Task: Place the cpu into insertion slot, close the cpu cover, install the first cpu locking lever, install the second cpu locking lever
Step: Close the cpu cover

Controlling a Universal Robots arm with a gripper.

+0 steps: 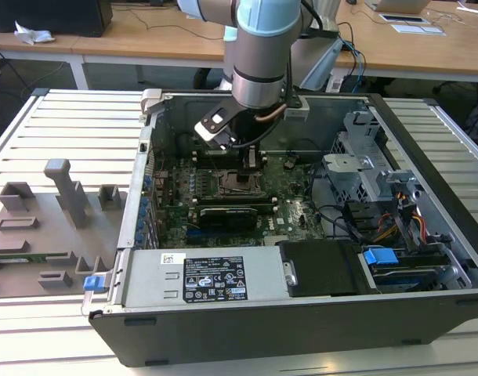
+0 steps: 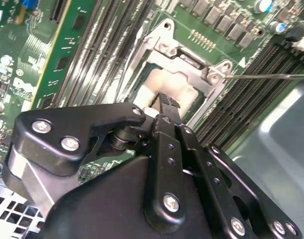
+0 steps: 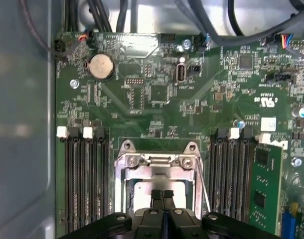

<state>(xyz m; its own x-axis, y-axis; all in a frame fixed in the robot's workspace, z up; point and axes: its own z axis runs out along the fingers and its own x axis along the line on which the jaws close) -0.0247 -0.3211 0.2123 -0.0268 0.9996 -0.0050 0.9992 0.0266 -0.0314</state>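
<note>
The cpu (image 3: pixel 142 194) sits in its socket on the motherboard (image 3: pixel 157 99), its pale metal top showing through the open centre of the cpu cover (image 3: pixel 154 160). The silvery frame seems to lie flat around the chip, though the black gripper body hides its near edge. The gripper (image 3: pixel 163 195) has its two fingertips pressed together with nothing between them, directly over the chip's top; whether they touch it I cannot tell.

The second wrist view looks along the fingers at a slant. There the cpu (image 2: pixel 174 82) and the cover (image 2: pixel 189 59) appear beyond the gripper (image 2: pixel 164 99), and a thin wire lever (image 2: pixel 271 75) juts from the socket's corner across the memory slots (image 2: pixel 241 99). The first wrist view shows a coin battery (image 3: pixel 100 66) farther up the board.

In the exterior view the arm (image 1: pixel 258 55) comes down from the upper middle of the frame into an open computer case (image 1: pixel 302 321), with the gripper (image 1: pixel 251 160) low over the board near the centre. The case lies on a slatted worktop (image 1: pixel 66 133), with grey fixtures (image 1: pixel 51 211) at the exterior view's left.
</note>
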